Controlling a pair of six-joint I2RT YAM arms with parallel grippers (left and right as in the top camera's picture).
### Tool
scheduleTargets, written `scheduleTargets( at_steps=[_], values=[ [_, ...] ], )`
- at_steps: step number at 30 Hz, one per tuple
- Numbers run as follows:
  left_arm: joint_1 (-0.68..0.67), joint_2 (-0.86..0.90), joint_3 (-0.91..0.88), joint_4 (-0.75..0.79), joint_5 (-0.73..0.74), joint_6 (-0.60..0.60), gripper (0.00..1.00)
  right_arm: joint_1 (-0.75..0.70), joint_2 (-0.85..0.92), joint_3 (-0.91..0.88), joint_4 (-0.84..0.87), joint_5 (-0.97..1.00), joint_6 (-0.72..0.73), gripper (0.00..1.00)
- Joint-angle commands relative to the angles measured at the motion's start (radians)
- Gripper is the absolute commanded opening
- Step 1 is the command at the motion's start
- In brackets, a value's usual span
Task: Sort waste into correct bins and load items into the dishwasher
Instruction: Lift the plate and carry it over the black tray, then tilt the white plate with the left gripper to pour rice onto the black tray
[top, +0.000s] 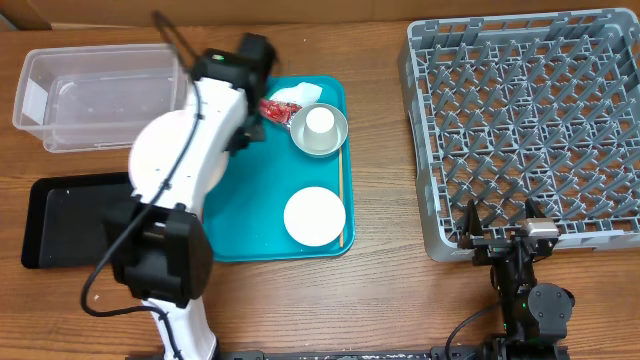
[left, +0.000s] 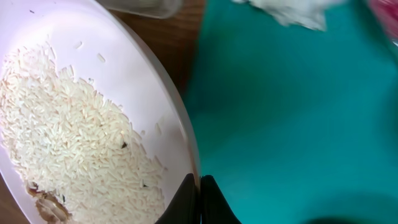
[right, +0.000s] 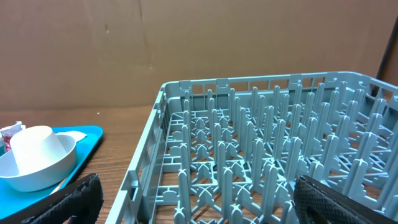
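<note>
My left gripper (top: 240, 133) (left: 200, 190) is shut on the right rim of the large pale plate (top: 160, 160) (left: 143, 81). The plate carries white rice grains (left: 68, 149) and a brown bit (left: 46, 202). The crumpled napkin (top: 298, 96) (left: 292, 12) and red wrapper (top: 274, 108) lie at the back of the teal tray (top: 260, 235). A white cup (top: 320, 121) (right: 37, 146) sits in the silvery bowl (top: 318, 142). The white bowl (top: 314, 216) and wooden stick (top: 340, 195) lie further forward on that tray. My right gripper (top: 497, 236) (right: 214, 205) is open and empty at the front edge of the dish rack (top: 530, 130) (right: 280, 155).
The clear tub (top: 90, 95) stands at the back left. The black tray (top: 60, 220) lies at the front left, beside the plate. My left arm crosses over the plate and the teal tray's left side (left: 298, 124).
</note>
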Motion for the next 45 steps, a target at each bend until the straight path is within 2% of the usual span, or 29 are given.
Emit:
scheduleTargets(
  at_steps=[1,4,8,12,21,29,37,45],
  values=[
    [0.098,-0.015,0.031,-0.006,-0.004,-0.021,0.04,-0.003,-0.011,-0.010,0.006,-0.001,-0.003,1.00],
    [0.190,-0.015,0.031,0.002,0.081,-0.012,0.04,-0.003,-0.011,-0.010,0.006,-0.001,-0.003,1.00],
    [0.306,-0.015,0.031,0.043,0.260,0.097,0.04,-0.003,-0.011,-0.010,0.006,-0.001,-0.003,1.00],
    [0.399,-0.015,0.030,0.050,0.351,0.109,0.04,-0.003,-0.011,-0.010,0.007,-0.001,-0.003,1.00],
    [0.608,-0.017,0.031,0.061,0.632,0.240,0.04,-0.003,-0.011,-0.010,0.007,-0.001,-0.003,1.00],
    [0.709,-0.029,0.030,0.057,0.803,0.309,0.04,-0.003,-0.011,-0.010,0.007,-0.001,-0.003,1.00],
    [0.803,-0.029,0.030,0.051,1.076,0.374,0.04,-0.003,-0.011,-0.010,0.006,-0.001,-0.003,1.00],
    [0.906,-0.029,0.030,-0.015,1.136,0.396,0.04,-0.003,-0.011,-0.010,0.006,-0.001,-0.003,1.00]
  ],
)
